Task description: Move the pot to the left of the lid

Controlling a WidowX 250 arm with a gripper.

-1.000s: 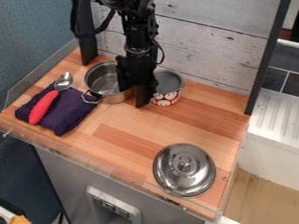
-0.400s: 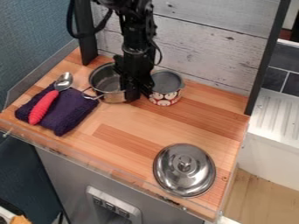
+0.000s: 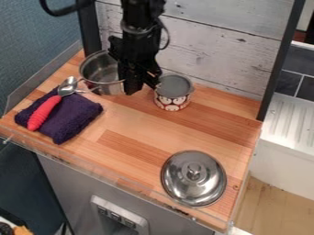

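Silver-coloured metal pot [image 3: 101, 72], upper left of the frame, partly behind the black gripper [image 3: 142, 87]. From where I stand, can't tell if the gripper is open, closed or holding the pot. Patterned container [image 3: 173, 97] upright near the gripper, upper centre. Metal lid [image 3: 193, 183] lower right, knob up. Red-handled spoon [image 3: 44, 111] on purple cloth [image 3: 72, 120], left.

The claw [image 3: 140, 86] hides part of the pot [image 3: 110, 87]; whether it grips the rim is unclear. The top edge cuts off the arm [image 3: 141, 23]. The spoon [image 3: 43, 112] covers a strip of cloth [image 3: 73, 120]. The bottom edge crops something orange [image 3: 23, 231].
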